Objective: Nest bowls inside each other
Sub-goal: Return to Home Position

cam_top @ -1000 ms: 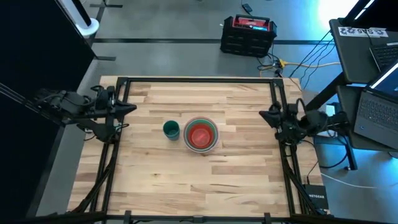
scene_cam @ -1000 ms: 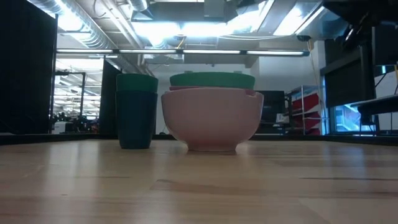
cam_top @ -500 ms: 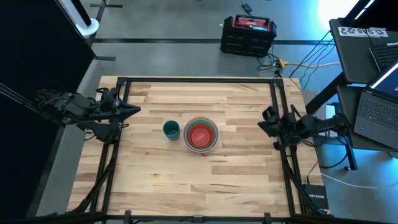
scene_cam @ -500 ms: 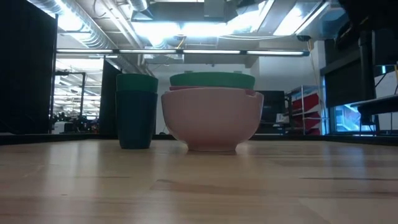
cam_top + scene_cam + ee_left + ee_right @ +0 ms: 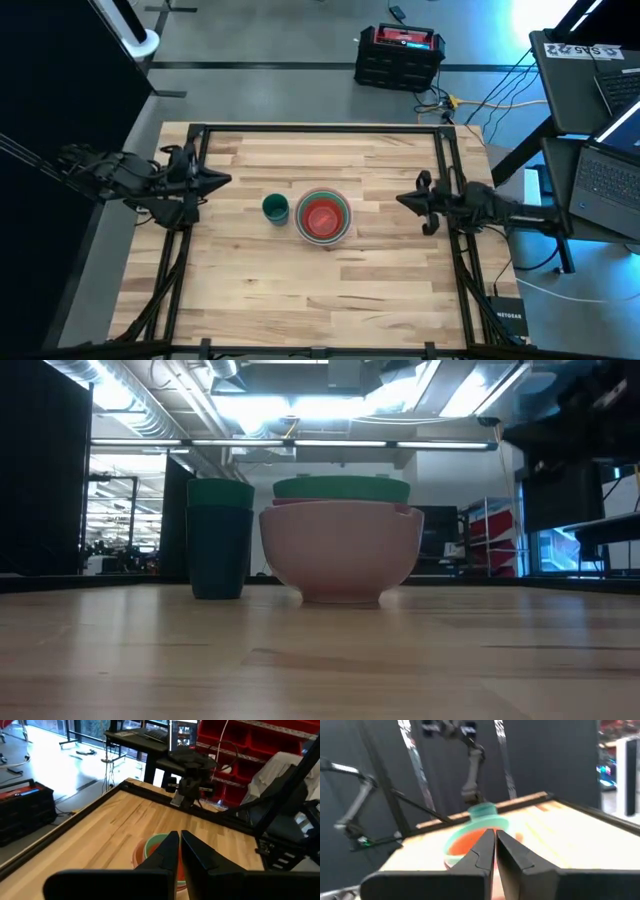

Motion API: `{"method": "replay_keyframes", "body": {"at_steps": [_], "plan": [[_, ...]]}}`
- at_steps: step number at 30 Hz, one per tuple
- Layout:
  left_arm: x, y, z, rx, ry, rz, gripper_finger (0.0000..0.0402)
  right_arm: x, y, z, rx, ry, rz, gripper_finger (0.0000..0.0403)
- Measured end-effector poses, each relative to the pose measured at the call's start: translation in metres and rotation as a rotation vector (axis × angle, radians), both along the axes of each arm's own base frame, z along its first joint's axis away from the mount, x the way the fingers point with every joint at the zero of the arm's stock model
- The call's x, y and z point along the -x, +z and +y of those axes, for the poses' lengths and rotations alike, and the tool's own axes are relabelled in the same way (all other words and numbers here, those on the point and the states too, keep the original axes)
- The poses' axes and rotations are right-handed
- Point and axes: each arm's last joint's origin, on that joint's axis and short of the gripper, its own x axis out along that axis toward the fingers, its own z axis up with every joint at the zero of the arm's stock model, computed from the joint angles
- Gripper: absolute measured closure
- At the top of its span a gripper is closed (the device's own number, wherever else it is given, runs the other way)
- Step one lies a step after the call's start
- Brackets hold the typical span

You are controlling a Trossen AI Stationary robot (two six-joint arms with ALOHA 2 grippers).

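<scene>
A stack of nested bowls [image 5: 322, 217] stands on its base at the table's middle: pale pink outermost [image 5: 340, 555], a teal-green rim [image 5: 341, 488] above it, orange-red innermost. Just left of it stands a small dark teal cup [image 5: 275, 208] with a green one nested in it [image 5: 220, 493]. My left gripper [image 5: 225, 181] is shut and hangs above the table's left side, pointing toward the bowls. My right gripper [image 5: 402, 199] is shut, above the table's right side, pointing level at the stack. Both wrist views show the stack [image 5: 155, 851] [image 5: 470, 840] beyond shut fingers.
Black frame rails [image 5: 440, 170] run along the table's left, right and far sides. Bare wood lies in front of and behind the bowls. Off the table stand a black-and-red crate [image 5: 399, 55] at the back and laptops [image 5: 600, 170] at the right.
My right gripper has swung from the right rail toward the bowls, sinking and rolling, and now points level across the table at the stack. My left gripper has crept slightly toward the bowls. The bowls and cups have stayed put.
</scene>
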Motion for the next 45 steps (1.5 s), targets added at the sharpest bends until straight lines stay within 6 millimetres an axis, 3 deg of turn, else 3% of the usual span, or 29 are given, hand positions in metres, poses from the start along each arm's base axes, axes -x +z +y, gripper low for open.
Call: {"method": "replay_keyframes", "body": {"at_steps": [12,19,25,31,41,45], "plan": [[-0.007,-0.018,-0.004,-0.047,-0.044,-0.029,0.0402,-0.002,-0.005,-0.002,0.057,-0.042,0.060,0.0402],[-0.013,-0.075,-0.007,-0.059,-0.062,-0.070,0.0402,-0.002,-0.005,-0.002,0.062,-0.043,0.061,0.0402],[-0.002,-0.119,-0.003,-0.060,-0.111,-0.209,0.0402,-0.002,-0.005,-0.002,0.062,-0.044,0.061,0.0402],[0.017,-0.141,0.003,-0.039,-0.155,-0.288,0.0402,-0.002,-0.005,-0.002,0.062,-0.045,0.061,0.0402],[0.021,-0.182,-0.002,0.047,-0.391,-0.301,0.0402,-0.002,-0.005,-0.002,0.062,-0.051,0.062,0.0402],[0.017,-0.199,-0.005,0.007,-0.430,-0.299,0.0402,-0.002,-0.005,-0.002,0.062,-0.051,0.062,0.0402]]}}
